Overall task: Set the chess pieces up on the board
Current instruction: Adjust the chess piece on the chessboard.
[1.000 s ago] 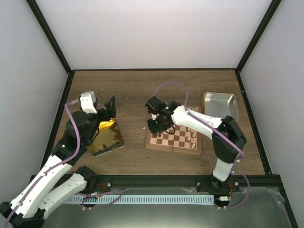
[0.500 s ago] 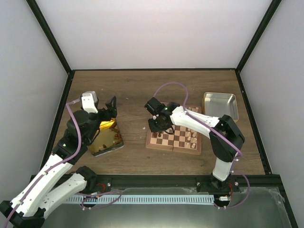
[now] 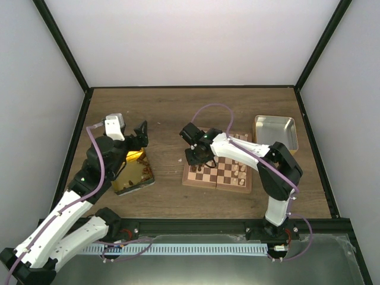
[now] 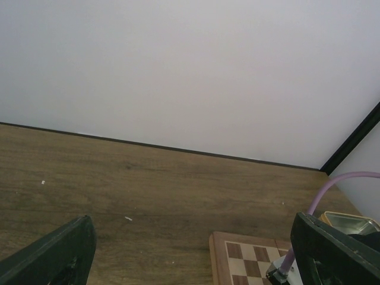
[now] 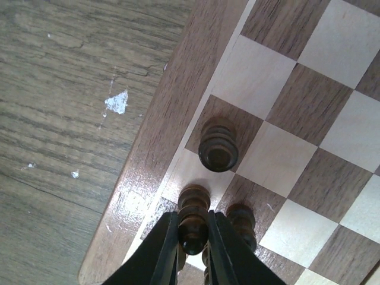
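Observation:
The chessboard [image 3: 221, 171] lies at the table's middle right with several dark and pale chess pieces on it. My right gripper [image 3: 196, 158] hangs over its left edge and is shut on a dark brown chess piece [image 5: 193, 222], held upright over a light square by the board's border [image 5: 148, 154]. A second dark piece [image 5: 218, 147] stands on the dark square just beyond, and a third [image 5: 242, 224] stands right beside the held one. My left gripper [image 3: 139, 132] is open and empty above the gold tin [image 3: 133, 172]. The left wrist view shows the board's corner [image 4: 243, 258].
A silver tin [image 3: 275, 132] sits at the back right, beside the board. The gold tin lies left of the board under my left arm. Black frame posts and white walls close in the table at the back, left and right.
My right gripper has shifted slightly left and down over the board's left edge with the dark piece in it. My left arm has barely moved.

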`<state>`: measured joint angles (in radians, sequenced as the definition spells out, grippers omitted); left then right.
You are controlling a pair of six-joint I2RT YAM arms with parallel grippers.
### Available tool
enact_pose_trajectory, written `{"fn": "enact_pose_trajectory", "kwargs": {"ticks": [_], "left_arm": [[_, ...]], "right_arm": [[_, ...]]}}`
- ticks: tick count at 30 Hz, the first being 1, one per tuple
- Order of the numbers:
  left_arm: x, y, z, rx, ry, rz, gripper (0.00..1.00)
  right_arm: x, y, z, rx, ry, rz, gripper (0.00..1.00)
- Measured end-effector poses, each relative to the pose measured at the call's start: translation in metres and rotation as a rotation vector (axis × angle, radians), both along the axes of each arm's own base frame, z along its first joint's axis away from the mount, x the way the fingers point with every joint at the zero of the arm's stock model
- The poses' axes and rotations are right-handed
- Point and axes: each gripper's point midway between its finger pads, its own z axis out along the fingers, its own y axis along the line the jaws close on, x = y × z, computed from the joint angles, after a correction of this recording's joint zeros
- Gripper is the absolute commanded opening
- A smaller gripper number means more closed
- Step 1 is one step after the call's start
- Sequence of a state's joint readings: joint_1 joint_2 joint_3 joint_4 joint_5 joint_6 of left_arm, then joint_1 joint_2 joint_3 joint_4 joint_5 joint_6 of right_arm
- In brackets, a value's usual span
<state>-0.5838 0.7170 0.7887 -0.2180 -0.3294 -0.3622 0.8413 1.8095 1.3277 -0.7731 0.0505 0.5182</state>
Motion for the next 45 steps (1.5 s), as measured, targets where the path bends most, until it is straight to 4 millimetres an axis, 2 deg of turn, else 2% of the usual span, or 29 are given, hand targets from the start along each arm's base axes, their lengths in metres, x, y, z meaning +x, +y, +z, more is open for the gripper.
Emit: {"fn": "enact_pose_trajectory", "kwargs": {"ticks": [13, 25, 29, 33, 39, 42, 45], "left_arm": [[0.000, 0.000, 0.000, 0.000, 0.000, 0.000, 0.92], [0.000, 0.000, 0.000, 0.000, -0.001, 0.002, 0.92], [0.000, 0.000, 0.000, 0.000, -0.001, 0.002, 0.92], [0.000, 0.000, 0.000, 0.000, -0.001, 0.002, 0.92], [0.001, 0.000, -0.001, 0.000, 0.004, 0.001, 0.96], [0.004, -0.002, -0.006, -0.001, 0.024, 0.004, 0.96], [0.015, -0.004, -0.017, 0.014, 0.079, 0.020, 0.95]], "right_arm": [[0.009, 0.008, 0.004, 0.042, -0.038, -0.023, 0.12], [0.009, 0.002, 0.002, 0.008, -0.040, -0.024, 0.14], [0.008, 0.002, 0.000, 0.008, -0.032, -0.021, 0.20], [0.007, 0.002, -0.003, 0.002, -0.023, -0.016, 0.30], [0.005, 0.002, -0.004, 0.005, -0.010, -0.021, 0.37], [0.005, 0.004, 0.004, 0.031, -0.015, -0.034, 0.40], [0.011, 0.005, 0.024, 0.082, -0.057, -0.069, 0.42]]}}
